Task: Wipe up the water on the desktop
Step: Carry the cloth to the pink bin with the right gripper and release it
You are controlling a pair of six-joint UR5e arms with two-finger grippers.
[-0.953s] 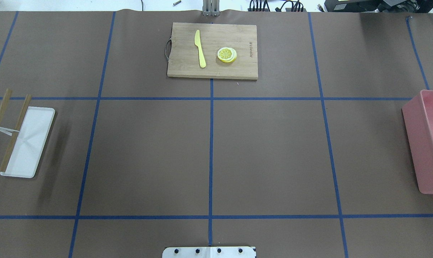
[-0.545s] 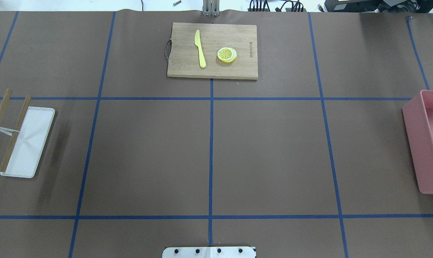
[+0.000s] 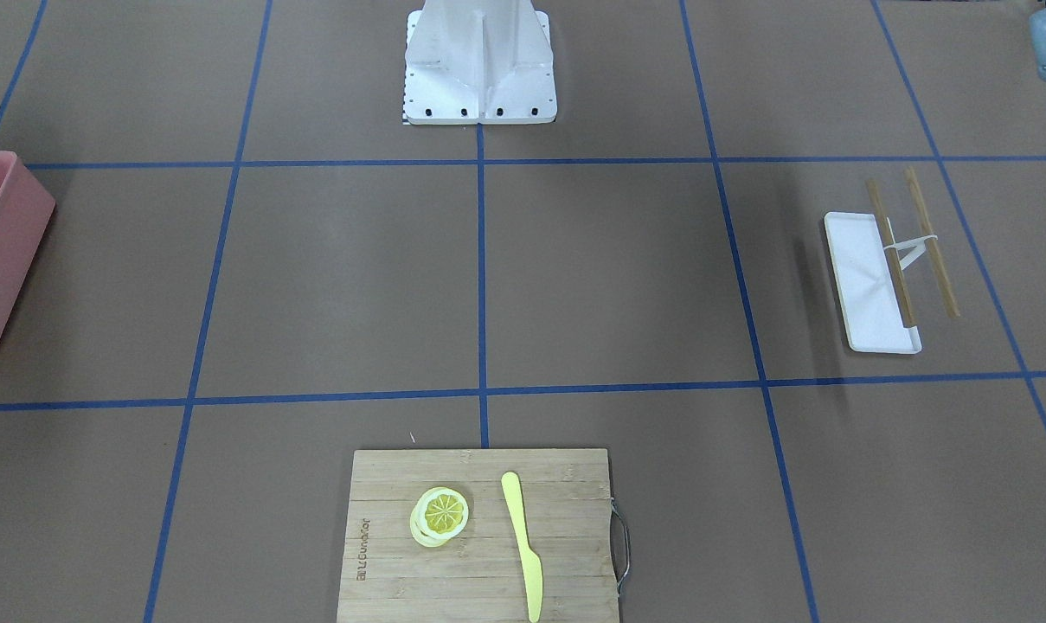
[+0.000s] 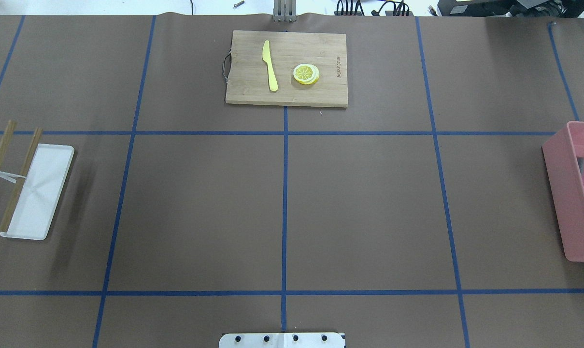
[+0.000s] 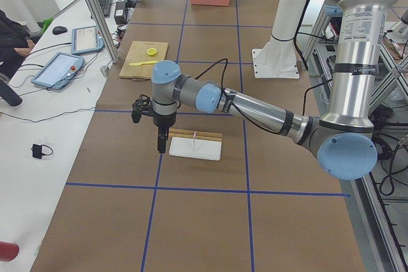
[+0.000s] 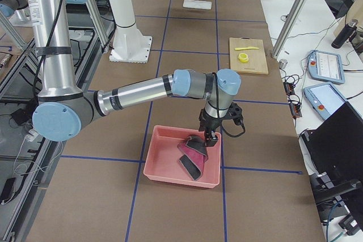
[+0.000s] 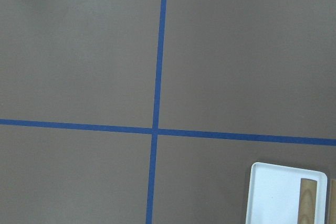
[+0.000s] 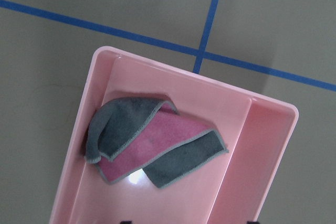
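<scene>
Cloth [image 8: 152,145] lay bunched in the pink bin [image 8: 262,145] at the table's [image 4: 359,208] right end, directly under the right jaws and far from the left jaws; neither pair held anything.

Brown desktop [image 4: 200,212], cutting board [image 4: 320,94] with knife [image 4: 271,67], lemon slices [image 4: 306,74], pink bin [image 4: 560,193]

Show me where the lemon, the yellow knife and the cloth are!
lemon slices [image 4: 306,74], overhead view, on the middle of the top slice.
yellow knife [image 4: 270,70], overhead view, about midway along it.
cloth [image 8: 157,142], right wrist view, on its pink middle part.
</scene>
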